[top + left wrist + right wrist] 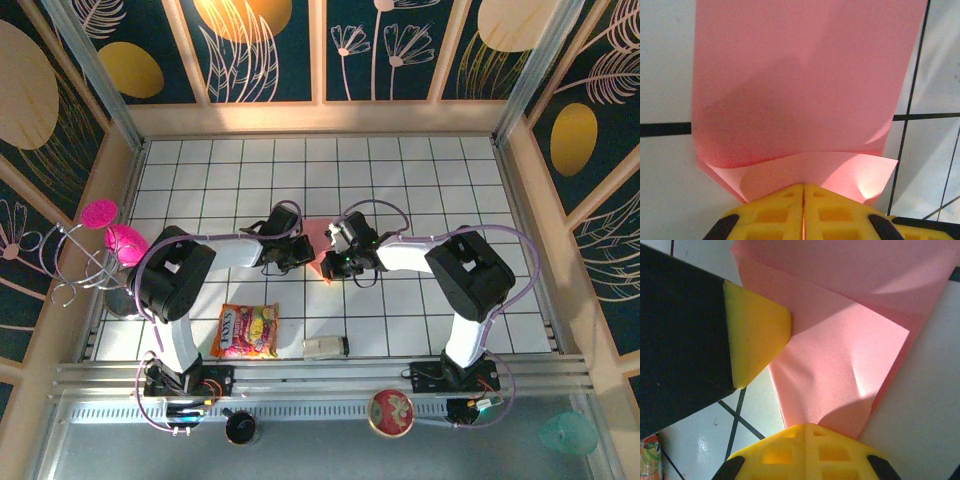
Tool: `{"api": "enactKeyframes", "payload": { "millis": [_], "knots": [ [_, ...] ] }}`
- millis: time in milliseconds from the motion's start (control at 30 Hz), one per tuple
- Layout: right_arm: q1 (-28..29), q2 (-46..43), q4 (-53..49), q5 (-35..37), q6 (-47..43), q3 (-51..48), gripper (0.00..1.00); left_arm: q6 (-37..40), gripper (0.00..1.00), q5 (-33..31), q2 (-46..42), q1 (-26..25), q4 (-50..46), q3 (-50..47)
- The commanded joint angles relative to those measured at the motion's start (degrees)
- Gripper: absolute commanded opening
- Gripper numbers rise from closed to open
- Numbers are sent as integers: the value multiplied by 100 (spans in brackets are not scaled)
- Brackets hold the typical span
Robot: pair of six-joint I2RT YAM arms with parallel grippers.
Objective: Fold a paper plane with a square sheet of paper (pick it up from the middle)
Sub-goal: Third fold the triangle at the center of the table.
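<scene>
Overhead; 2 wrist close-ups, shared paper (800, 90)

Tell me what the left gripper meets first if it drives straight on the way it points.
The thin salmon-pink sheet of paper: the left gripper has its fold at its shut fingertips. Just beyond it, seemingly close, the right gripper faces it.

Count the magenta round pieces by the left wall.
2. One magenta piece sits high on the wire stand at the left wall. The other sits lower right of it, next to the left arm, which may hide more.
</scene>
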Motion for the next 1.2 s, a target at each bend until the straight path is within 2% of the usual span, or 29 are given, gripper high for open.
{"api": "enactKeyframes", "payload": {
  "millis": [0,200,500,667,800,967,1033,1167],
  "knots": [
    [38,315,-623,528,-3,-285,0,325,11,-196,80,152,229,-388],
    [38,333,-736,694,41,-488,0,571,17,-323,-2,434,360,-495],
    [29,177,-617,697,59,-412,0,1194,18,-564,38,979,7,-69],
    [-11,-19,-399,465,135,-222,0,1256,18,-602,0,1147,-131,170],
    [-75,-639,173,138,372,10,0,987,18,-573,-403,1143,-229,192],
    [-194,-1043,796,209,808,-30,21,276,24,-135,-1020,1115,180,-182],
    [-264,-992,896,255,1007,-114,25,43,28,19,-1166,1058,300,-391],
    [-340,-703,987,90,1237,-187,27,-280,36,218,-1235,933,367,-637]
  ]
}}
